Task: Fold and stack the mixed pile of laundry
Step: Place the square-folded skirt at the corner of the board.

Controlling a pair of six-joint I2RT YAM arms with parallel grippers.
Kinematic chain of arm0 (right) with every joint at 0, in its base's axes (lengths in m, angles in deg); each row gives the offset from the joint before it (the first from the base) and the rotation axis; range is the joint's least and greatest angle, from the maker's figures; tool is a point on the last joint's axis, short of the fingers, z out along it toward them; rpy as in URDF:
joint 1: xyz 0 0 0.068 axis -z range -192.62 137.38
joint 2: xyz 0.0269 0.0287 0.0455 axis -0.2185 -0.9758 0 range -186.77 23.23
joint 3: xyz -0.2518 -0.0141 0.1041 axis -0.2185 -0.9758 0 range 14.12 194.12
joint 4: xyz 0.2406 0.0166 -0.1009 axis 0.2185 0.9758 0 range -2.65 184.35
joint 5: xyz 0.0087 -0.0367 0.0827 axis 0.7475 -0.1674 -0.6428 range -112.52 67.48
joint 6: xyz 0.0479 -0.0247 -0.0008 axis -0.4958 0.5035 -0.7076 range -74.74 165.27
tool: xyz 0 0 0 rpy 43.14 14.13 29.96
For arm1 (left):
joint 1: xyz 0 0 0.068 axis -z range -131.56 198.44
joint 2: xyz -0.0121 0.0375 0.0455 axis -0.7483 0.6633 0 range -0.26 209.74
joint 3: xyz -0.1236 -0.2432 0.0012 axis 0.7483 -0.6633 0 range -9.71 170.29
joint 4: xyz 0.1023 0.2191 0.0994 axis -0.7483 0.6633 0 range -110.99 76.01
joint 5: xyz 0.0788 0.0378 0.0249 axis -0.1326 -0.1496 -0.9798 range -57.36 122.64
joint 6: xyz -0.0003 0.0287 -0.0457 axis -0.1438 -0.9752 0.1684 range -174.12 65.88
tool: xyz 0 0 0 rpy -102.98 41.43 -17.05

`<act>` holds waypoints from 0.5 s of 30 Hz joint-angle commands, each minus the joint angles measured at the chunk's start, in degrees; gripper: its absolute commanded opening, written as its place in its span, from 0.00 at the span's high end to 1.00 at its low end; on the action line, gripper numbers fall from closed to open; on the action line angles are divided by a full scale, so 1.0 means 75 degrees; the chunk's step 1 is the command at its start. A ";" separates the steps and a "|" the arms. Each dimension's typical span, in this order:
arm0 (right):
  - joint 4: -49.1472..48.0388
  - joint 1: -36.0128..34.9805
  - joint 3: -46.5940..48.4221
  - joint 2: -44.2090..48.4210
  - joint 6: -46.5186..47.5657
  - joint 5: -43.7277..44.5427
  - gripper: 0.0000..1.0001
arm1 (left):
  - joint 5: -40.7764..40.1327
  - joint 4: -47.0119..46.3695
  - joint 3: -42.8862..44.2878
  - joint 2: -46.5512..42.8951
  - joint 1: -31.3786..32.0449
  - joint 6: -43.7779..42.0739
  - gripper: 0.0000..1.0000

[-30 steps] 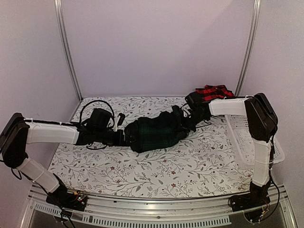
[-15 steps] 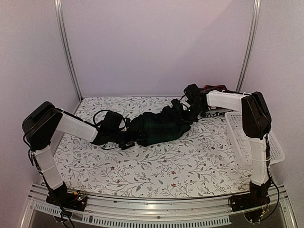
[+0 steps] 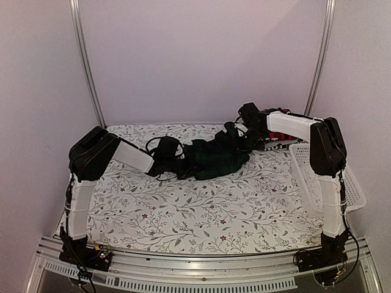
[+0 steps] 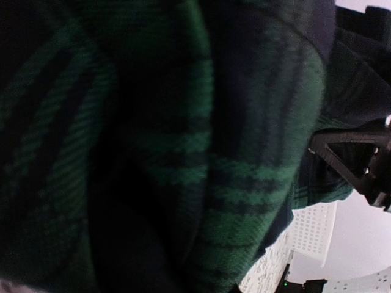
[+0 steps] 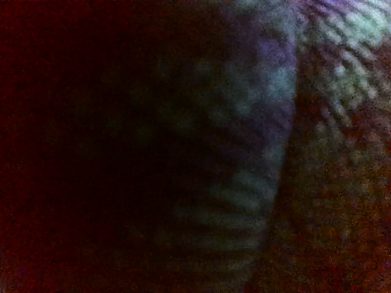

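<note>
Now, plaid garment [image 3: 215, 161]: bunched up.
Left gripper [image 3: 183, 165]: its left end — grip unclear.
Right gripper [image 3: 236, 139]: clenched on its right end.

Soft matt cloth, hard plastic, bare metal before you.
Your plaid garment [image 4: 183, 152] looks like brushed, matt woven flannel. The table cloth [image 3: 183, 210] is smooth printed fabric, the basket [image 3: 310, 174] white lattice plastic, and the front rail [image 3: 183, 269] dull ribbed metal.

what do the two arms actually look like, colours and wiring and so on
Both match: the left arm and right arm have white tubular links joined by bulky black joint housings, on black bases. Thin black cables loop at the left wrist; more trail by the right base.
</note>
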 commanded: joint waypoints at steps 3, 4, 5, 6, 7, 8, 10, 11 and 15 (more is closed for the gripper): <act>0.0086 0.0476 0.0714 0.0275 0.0516 0.0930 1.00 | 0.0361 0.0413 0.2418 0.1020 0.0339 -0.0857 1.00; 0.0082 0.0570 0.0773 0.0407 0.0603 0.1055 1.00 | 0.0380 0.0440 0.2818 0.1177 0.0361 -0.0932 1.00; 0.0084 0.0649 0.0810 0.0529 0.0654 0.1206 1.00 | 0.0428 0.0448 0.3228 0.1362 0.0391 -0.0983 1.00; 0.0069 0.0736 0.0851 0.0622 0.0736 0.1356 1.00 | 0.0513 0.0463 0.3705 0.1558 0.0416 -0.1033 1.00; 0.0040 0.0827 0.0871 0.0794 0.0825 0.1526 1.00 | 0.0572 0.0519 0.4187 0.1816 0.0454 -0.1092 1.00; -0.0007 0.0900 0.0884 0.0899 0.0888 0.1745 1.00 | 0.0629 0.0575 0.4756 0.2081 0.0498 -0.1159 1.00; -0.0144 0.1067 0.0889 0.1199 0.1039 0.1992 1.00 | 0.0761 0.0541 0.6006 0.2679 0.0589 -0.1220 1.00; -0.0238 0.1130 0.0896 0.1288 0.1151 0.2109 1.00 | 0.0795 0.0487 0.6558 0.2981 0.0631 -0.1171 1.00; -0.0524 0.1544 0.1113 0.1524 0.1488 0.2237 1.00 | 0.0750 -0.0332 0.8267 0.4302 0.0718 -0.0498 1.00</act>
